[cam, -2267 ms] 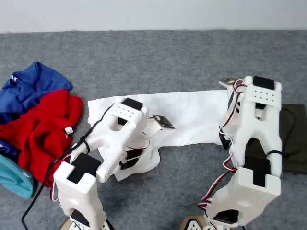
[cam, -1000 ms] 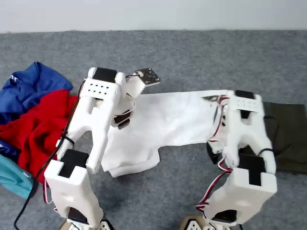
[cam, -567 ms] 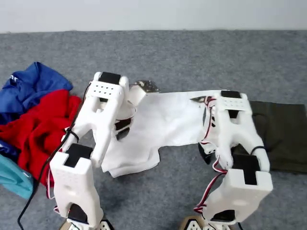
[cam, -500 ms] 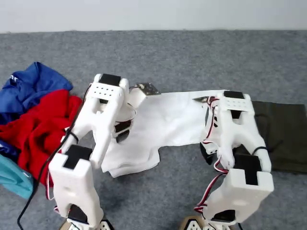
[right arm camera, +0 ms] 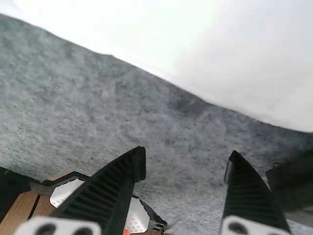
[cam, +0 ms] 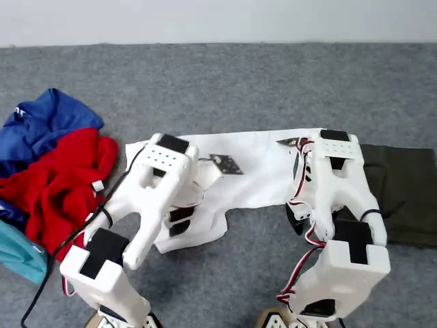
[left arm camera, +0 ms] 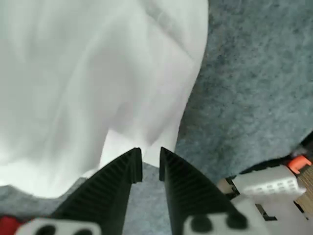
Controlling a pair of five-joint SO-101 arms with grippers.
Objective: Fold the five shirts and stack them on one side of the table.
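Observation:
A white shirt (cam: pixel 252 167) lies spread across the middle of the grey table. My left gripper (left arm camera: pixel 150 159) hangs low over its near left flap (left arm camera: pixel 98 88), fingers almost together with nothing seen between them. In the high view that arm (cam: pixel 160 184) covers the shirt's left part. My right gripper (right arm camera: pixel 186 156) is open, its fingers wide apart over bare carpet just off the white shirt's edge (right arm camera: pixel 205 49). That arm (cam: pixel 334 178) stands at the shirt's right end. A dark olive shirt (cam: pixel 406 195) lies flat at the right. Red (cam: pixel 61 178), blue (cam: pixel 41 126) and teal (cam: pixel 17 253) shirts are heaped at the left.
Grey carpet (cam: pixel 239 82) covers the table, with open room along the far side and between the arm bases. The pale back wall (cam: pixel 218 20) bounds the far edge. The arms' bases (cam: pixel 273 318) stand at the near edge.
My left arm has swung back from the shirt's far left edge toward the near side and now sits over the left flap. The right arm has barely moved in the last half second.

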